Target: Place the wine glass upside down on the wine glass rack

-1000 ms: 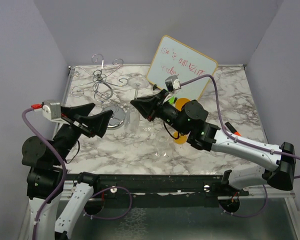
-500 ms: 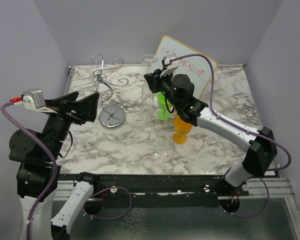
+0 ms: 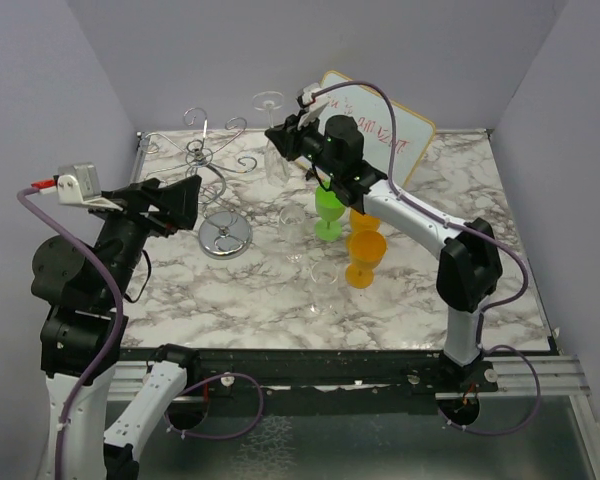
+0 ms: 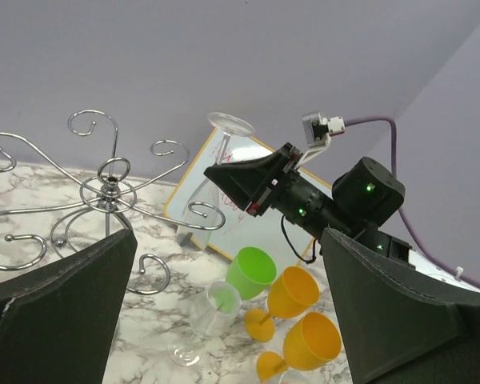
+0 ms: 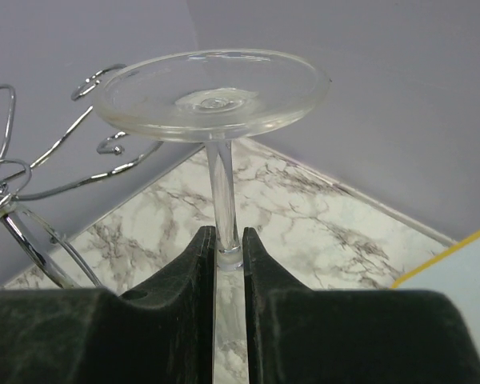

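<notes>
My right gripper [image 3: 280, 138] is shut on the stem of a clear wine glass [image 3: 269, 102], held upside down with its round foot on top, raised over the back of the table. In the right wrist view the stem [image 5: 224, 204] sits between the pads [image 5: 198, 264] and the foot [image 5: 212, 92] is above. It also shows in the left wrist view [image 4: 228, 128]. The silver wire wine glass rack [image 3: 208, 160] with its shiny disc base [image 3: 226, 236] stands left of the glass; its arms [image 4: 104, 188] are bare. My left gripper [image 3: 185, 200] is open and empty, left of the rack.
A green cup [image 3: 329, 212], two orange goblets [image 3: 364, 256] and two clear glasses [image 3: 323, 285] stand mid-table. A whiteboard [image 3: 380, 135] leans at the back. Grey walls close in on three sides.
My right arm has swung from mid-table to the back, bringing the wine glass lower. My left arm has drawn back and up, left of the rack.
</notes>
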`<move>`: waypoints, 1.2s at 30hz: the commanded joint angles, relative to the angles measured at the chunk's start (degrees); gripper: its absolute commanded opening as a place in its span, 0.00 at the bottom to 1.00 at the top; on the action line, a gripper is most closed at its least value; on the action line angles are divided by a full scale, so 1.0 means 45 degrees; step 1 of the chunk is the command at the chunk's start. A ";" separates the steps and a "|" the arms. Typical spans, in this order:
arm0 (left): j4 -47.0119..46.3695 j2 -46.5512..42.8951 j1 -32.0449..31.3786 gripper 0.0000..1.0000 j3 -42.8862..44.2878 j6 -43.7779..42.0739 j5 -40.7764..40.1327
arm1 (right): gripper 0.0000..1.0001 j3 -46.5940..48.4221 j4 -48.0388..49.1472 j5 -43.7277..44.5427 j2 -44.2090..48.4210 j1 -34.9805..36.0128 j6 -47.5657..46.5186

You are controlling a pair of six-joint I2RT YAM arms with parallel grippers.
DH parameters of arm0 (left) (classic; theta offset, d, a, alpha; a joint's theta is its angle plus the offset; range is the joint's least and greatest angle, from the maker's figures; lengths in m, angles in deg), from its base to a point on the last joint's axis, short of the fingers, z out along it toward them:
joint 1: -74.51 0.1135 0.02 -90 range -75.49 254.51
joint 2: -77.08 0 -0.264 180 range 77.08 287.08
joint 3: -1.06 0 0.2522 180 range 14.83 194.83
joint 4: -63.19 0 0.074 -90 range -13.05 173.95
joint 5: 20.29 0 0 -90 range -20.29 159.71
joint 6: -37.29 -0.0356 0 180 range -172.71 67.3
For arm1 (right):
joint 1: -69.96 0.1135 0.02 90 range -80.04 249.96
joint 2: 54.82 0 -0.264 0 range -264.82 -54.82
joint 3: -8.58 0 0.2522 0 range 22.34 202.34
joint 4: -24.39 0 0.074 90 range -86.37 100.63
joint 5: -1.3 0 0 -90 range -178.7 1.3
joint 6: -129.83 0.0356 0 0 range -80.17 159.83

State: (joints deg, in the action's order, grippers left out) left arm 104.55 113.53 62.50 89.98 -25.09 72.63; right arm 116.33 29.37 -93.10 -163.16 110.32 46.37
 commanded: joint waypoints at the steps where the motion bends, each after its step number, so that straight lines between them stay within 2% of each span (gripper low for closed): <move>1: 0.0105 0.0375 0.0022 0.99 0.0211 0.0065 -0.0123 | 0.01 0.1387 0.0580 -0.2371 -0.1004 -0.0197 0.0211; 10: 0.0045 0.0560 0.0027 0.99 -0.0059 -0.0079 0.0015 | 0.01 0.3593 0.0435 -0.4364 -0.3089 -0.0258 0.0458; 24: -0.0196 0.0614 0.0040 0.99 -0.0467 0.0037 -0.0549 | 0.01 0.6171 0.0388 -0.6493 -0.4748 -0.0439 0.1077; 36: -0.0231 0.0664 0.0035 0.99 -0.0587 0.0113 -0.0558 | 0.01 0.7828 -0.0954 -0.8045 -0.5790 -0.0584 0.0834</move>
State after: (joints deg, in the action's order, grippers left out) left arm 104.09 116.26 62.52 87.97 -24.91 71.49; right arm 148.31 27.18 -123.64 -187.16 107.37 50.33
